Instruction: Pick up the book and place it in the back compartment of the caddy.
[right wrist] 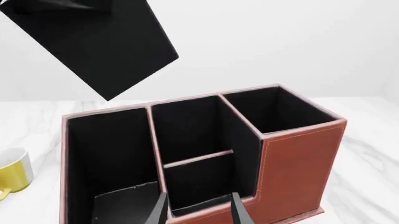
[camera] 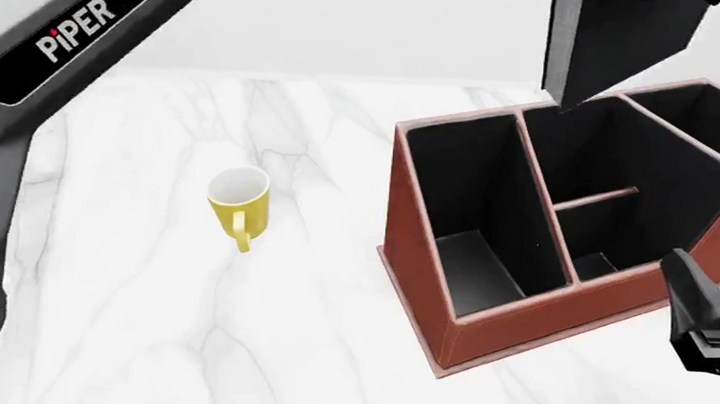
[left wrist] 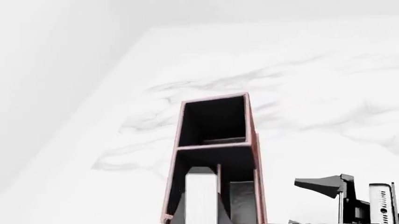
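The left tool, out of frame, presumably grips the book (camera: 617,40), tilted, long axis near-vertical, directly above the caddy (camera: 500,306)'s back compartment (camera: 589,165); right tool (right wrist: 198,209) spread, empty, nearby.

Front view: high, from arms' side, facing forward and down across tabletop (camera: 153,294), caddy (camera: 499,324) at right, mug (camera: 238,202) mid-left. Right wrist view: low and close off caddy's near side, facing into its compartments over own finger tips (right wrist: 238,212), book (right wrist: 106,44) hanging above; shares caddy, mug and book with front view. Left wrist view: from above, looking steeply down along caddy onto marble, right arm's gripper (left wrist: 339,186) at frame edge.
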